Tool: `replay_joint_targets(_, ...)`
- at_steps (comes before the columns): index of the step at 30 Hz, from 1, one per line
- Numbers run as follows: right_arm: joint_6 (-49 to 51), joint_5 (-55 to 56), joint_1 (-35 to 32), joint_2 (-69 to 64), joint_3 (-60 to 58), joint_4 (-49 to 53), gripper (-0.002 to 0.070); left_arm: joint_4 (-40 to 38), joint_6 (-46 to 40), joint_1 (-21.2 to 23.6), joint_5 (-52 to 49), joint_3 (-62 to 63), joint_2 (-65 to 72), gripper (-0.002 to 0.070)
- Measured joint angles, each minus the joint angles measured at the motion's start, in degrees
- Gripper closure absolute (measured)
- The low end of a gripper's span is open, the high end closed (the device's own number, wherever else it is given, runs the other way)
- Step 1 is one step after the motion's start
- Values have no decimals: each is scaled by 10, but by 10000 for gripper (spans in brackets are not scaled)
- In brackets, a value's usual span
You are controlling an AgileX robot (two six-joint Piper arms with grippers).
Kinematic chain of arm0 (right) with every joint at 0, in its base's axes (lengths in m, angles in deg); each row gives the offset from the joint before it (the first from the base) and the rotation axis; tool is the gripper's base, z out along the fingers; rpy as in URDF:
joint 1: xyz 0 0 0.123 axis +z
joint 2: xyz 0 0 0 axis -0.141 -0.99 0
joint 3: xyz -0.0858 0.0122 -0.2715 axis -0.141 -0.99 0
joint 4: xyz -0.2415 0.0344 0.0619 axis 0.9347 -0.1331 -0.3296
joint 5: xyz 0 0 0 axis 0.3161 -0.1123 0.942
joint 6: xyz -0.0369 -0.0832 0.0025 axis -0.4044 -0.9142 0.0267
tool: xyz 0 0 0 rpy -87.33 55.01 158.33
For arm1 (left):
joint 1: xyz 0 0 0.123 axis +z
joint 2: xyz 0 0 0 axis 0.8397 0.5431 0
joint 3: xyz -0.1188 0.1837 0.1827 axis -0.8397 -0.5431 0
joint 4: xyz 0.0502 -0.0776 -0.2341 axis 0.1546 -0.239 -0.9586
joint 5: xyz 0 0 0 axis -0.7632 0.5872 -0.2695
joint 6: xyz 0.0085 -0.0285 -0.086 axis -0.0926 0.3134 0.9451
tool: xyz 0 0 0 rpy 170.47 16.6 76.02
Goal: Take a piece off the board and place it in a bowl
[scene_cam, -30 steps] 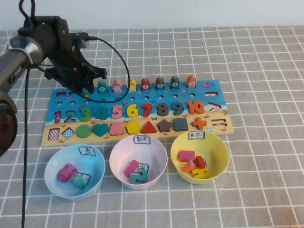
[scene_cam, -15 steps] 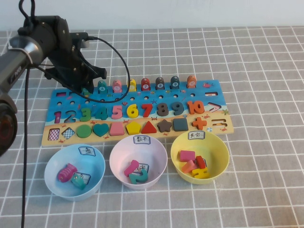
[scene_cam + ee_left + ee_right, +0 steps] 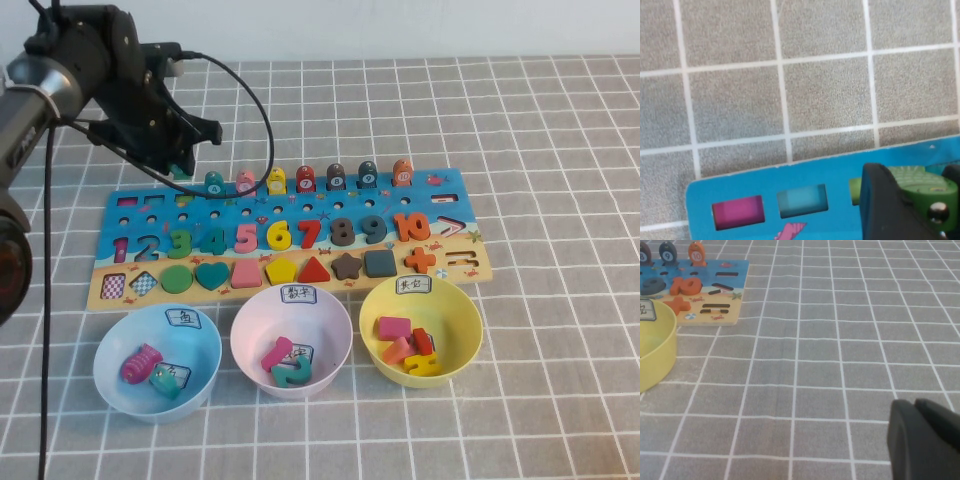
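Note:
The blue puzzle board (image 3: 455, 196) lies mid-table with a row of fish pieces (image 3: 306, 178), numbers and shapes. My left gripper (image 3: 180, 163) hangs just above the board's far left end, shut on a green fish piece (image 3: 922, 186); the left wrist view shows the piece between the dark fingers (image 3: 885, 207), above the board's empty slots (image 3: 737, 211). Three bowls stand in front of the board: blue (image 3: 104, 352), pink (image 3: 241, 335) and yellow (image 3: 471, 314). My right gripper (image 3: 920, 440) is shut and empty, low over bare cloth to the right of the board.
The table is covered with a grey checked cloth (image 3: 560, 200). The left arm's black cable (image 3: 262, 130) loops over the board's far left part. Each bowl holds a few pieces. The right wrist view shows the yellow bowl's rim (image 3: 662, 347) and the board's right end (image 3: 725, 287).
My left gripper has risen from the board's far left end and moved slightly away, taking the green fish piece up with it. The right arm has not moved.

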Motion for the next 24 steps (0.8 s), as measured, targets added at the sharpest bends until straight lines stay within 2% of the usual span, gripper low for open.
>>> replay_joint_targets(15,0,0,0,0,0,0,694,18,-21,-3,-83,9,-45,484)
replay_joint_targets(24,0,0,0,0,0,0,694,63,-34,-51,-93,-56,-179,484)
